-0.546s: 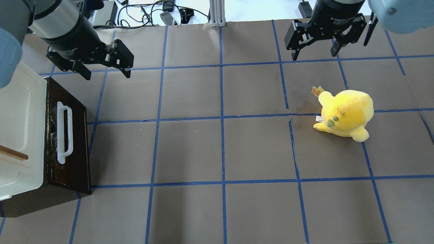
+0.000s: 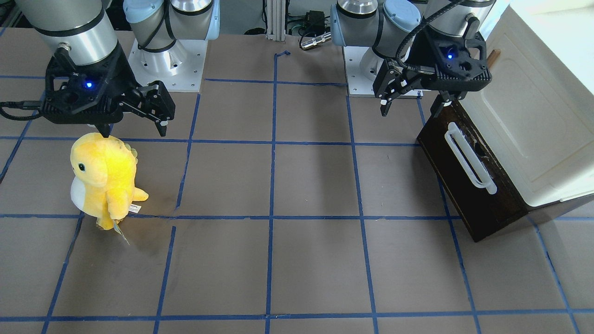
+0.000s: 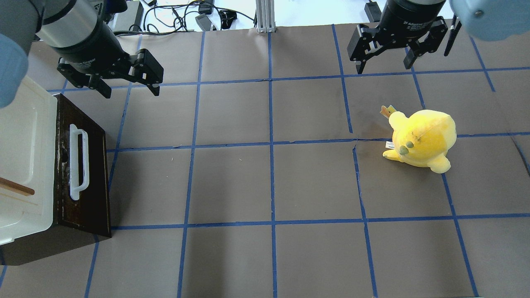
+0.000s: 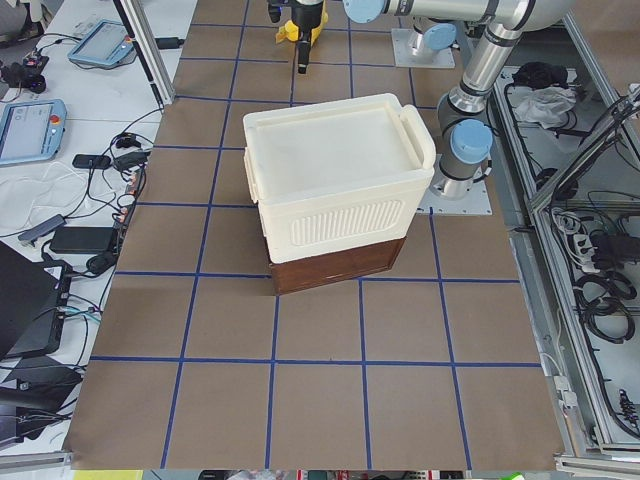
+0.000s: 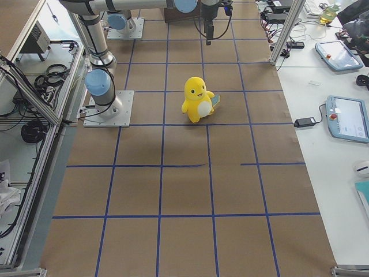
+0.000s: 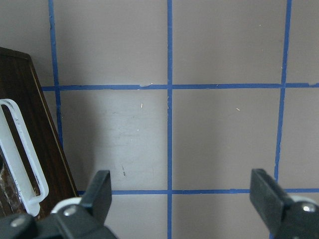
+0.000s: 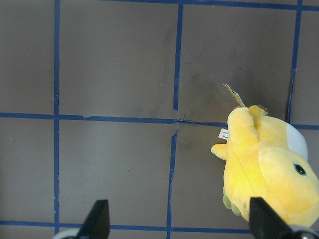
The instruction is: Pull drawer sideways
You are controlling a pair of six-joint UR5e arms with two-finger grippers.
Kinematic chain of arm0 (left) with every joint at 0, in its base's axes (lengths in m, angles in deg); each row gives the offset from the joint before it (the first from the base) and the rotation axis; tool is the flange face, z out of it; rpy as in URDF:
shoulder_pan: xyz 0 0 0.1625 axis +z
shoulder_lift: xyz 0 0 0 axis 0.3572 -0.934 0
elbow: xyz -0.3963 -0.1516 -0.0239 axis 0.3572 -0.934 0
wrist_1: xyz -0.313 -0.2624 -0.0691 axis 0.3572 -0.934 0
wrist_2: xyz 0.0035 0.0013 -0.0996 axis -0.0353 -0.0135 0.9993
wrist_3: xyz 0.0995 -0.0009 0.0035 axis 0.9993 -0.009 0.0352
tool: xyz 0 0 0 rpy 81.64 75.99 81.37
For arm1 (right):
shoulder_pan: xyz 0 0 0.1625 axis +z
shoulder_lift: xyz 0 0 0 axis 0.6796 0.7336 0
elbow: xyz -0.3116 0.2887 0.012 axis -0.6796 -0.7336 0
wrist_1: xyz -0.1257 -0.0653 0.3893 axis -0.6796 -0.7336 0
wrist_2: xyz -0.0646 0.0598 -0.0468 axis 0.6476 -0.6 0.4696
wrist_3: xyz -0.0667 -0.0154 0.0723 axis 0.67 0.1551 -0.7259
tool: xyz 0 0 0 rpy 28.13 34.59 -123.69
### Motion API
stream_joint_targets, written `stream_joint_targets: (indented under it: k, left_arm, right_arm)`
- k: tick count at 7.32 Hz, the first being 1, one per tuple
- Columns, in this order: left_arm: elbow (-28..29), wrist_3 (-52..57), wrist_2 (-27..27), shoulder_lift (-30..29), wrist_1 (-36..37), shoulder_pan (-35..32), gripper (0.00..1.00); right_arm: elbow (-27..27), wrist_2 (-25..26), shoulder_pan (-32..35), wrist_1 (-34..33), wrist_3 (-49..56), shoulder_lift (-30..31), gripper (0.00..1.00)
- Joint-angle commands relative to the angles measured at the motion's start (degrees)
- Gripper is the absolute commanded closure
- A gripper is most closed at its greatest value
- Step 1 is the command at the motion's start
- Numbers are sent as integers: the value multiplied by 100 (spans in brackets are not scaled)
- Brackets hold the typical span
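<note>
The dark brown drawer (image 3: 89, 174) with a long white bar handle (image 3: 78, 160) sits shut at the bottom of a cream cabinet (image 3: 22, 157) at the table's left. It also shows in the front view (image 2: 457, 178) and the left wrist view (image 6: 22, 149). My left gripper (image 3: 129, 85) is open and empty, hovering above the table just beyond the drawer's far end; in the front view (image 2: 410, 104) it is near the handle's (image 2: 468, 160) upper end. My right gripper (image 3: 385, 65) is open and empty, high at the far right.
A yellow plush toy (image 3: 422, 138) stands on the right half of the table, below my right gripper; it also shows in the right wrist view (image 7: 269, 169). Brown mats with blue tape lines (image 3: 271, 142) cover the table. Cables (image 3: 186, 16) lie past the far edge.
My left gripper has not moved. The drawer, the plush toy and the right arm have not moved.
</note>
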Motion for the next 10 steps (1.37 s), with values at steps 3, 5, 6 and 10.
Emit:
stream_joint_targets:
  k: [3, 5, 6, 10]
  left_arm:
    - [-21, -106, -43, -3, -27, -2, 0]
    - [-4, -159, -52, -100, 60, -37, 0]
    - [-56, -420, -52, -187, 52, -167, 0]
    - [-161, -1008, -986, -741, 878, -687, 0]
  right_arm:
    - [0, 0, 0, 0, 0, 0, 0]
    - [0, 0, 0, 0, 0, 0, 0]
    - [0, 0, 0, 0, 0, 0, 0]
    - [0, 0, 0, 0, 0, 0, 0]
